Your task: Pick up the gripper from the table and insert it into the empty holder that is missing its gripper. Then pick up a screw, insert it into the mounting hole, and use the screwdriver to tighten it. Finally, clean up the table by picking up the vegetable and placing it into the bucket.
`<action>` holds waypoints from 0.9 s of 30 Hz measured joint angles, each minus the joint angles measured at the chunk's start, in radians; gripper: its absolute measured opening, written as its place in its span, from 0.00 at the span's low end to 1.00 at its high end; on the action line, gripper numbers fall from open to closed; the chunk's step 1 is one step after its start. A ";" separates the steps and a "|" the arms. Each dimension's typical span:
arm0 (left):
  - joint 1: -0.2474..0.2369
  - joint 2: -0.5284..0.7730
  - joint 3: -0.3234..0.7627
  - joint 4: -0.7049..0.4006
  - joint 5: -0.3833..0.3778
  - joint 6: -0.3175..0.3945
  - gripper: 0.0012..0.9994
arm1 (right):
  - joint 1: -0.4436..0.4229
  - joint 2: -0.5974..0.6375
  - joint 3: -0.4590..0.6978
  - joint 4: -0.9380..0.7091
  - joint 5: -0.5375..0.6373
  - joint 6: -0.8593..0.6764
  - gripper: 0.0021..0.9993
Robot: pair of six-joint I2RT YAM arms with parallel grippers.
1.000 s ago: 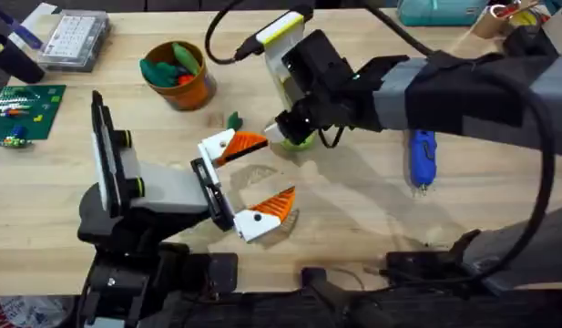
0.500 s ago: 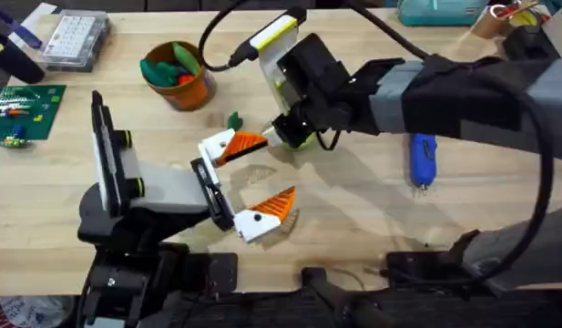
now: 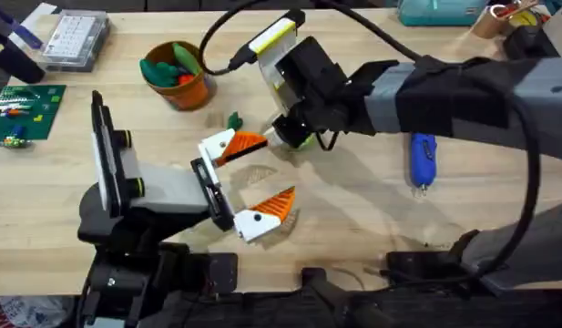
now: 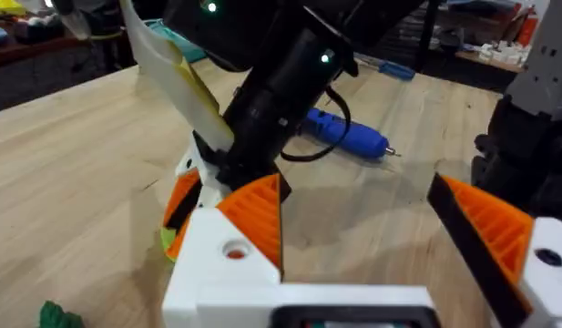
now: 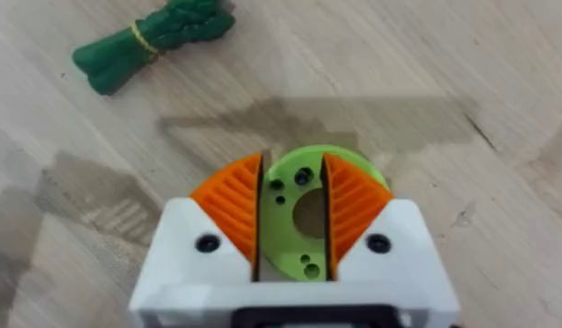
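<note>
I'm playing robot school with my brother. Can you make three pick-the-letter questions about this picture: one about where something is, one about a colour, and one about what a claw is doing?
1. Where is the blue screwdriver?
A. Lying on the table
B. Inside the bucket
C. Held by the left gripper

2. What colour is the bucket?
A. Purple
B. Orange
C. White

3. What is the right gripper doing?
A. Hanging wide open with nothing in it
B. Holding the vegetable
C. Closing on the lime-green gripper piece

Answers:
1. A, the overhead view shows it flat on the wood, away from both grippers.
2. B, its wall is orange, with toy foods inside.
3. C, the right wrist view shows both orange pads closing over the green piece, while the vegetable lies apart on the table.
</note>
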 joint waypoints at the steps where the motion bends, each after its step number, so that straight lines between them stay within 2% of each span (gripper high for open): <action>1: 0.000 0.000 0.000 0.000 0.000 0.000 0.99 | 0.000 0.000 0.000 0.002 0.004 -0.002 0.32; 6: 0.000 0.000 0.000 0.000 0.000 0.000 0.99 | -0.002 0.002 0.000 0.002 0.013 -0.009 0.03; 7: 0.000 0.000 0.000 0.000 0.000 0.000 0.99 | -0.002 0.003 0.000 0.004 0.014 -0.009 0.01; 27: 0.000 0.000 0.000 0.000 0.000 0.000 0.99 | -0.003 0.000 0.018 -0.047 0.013 -0.009 0.00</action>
